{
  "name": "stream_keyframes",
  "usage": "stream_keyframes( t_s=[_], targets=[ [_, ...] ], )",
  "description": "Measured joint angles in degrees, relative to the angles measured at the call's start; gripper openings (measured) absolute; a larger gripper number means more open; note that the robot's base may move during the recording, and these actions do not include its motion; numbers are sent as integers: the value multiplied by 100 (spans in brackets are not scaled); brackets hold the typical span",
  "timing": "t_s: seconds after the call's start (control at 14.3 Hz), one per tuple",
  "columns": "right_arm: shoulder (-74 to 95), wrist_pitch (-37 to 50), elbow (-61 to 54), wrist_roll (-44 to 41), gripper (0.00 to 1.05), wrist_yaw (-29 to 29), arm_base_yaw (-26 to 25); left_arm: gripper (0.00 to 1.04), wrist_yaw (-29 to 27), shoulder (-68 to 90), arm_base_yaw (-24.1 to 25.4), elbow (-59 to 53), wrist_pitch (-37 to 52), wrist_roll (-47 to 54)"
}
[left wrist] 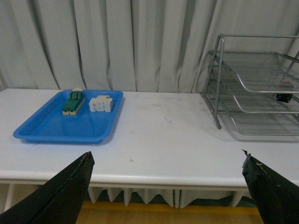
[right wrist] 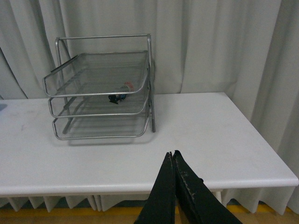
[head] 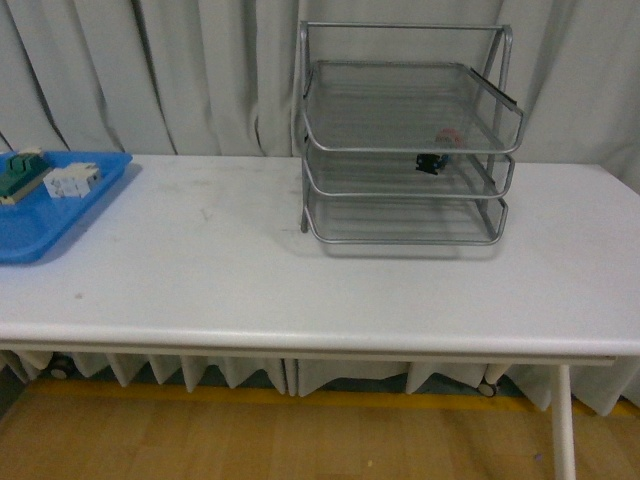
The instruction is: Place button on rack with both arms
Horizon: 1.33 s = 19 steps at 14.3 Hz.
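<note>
Pale curtains back the white worktop [head: 250, 280]. Inside the silver wire-mesh three-tier rack [head: 405, 150], on its middle tier, sits the red-capped black button [head: 432, 160], delivered. Left claw [left wrist: 166, 186] is spread wide, right claw [right wrist: 174, 161] pressed together, both clear of the rack.

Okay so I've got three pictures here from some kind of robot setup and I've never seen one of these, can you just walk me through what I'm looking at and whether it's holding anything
This is a robot with two arms, each ending in a gripper. One picture comes from a camera on its body and faces a white table. The other two come from cameras on the wrists, so the black shapes at their bottom edges are the grippers themselves.

The left gripper is open, its fingers spread wide. The right gripper is shut, fingers pressed together. Neither holds anything.

On the table stands a silver wire rack with three tiers. A small button with a black body lies inside it, seemingly on the middle tier. To the left is a blue tray holding a green-topped block and a white block.
</note>
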Motion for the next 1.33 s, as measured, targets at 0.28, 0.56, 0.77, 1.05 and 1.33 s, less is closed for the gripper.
stream_keyframes(
  t_s=[0.28,0.56,0.77,1.05,1.33],
  targets=[
    [-562,-540,0,0,2,0,0,98,0,0,0,0,-2,0],
    [-979,-957,0,0,2,0,0,98,0,0,0,0,-2,0],
    [-1917,-1993,4,-2,2,11,0,98,0,0,0,0,0,0],
    [-1915,-1941,4,0,2,11,0,98,0,0,0,0,-2,0],
    [-1915,-1941,4,-7,30,11,0,98,0,0,0,0,-2,0]
  ],
)
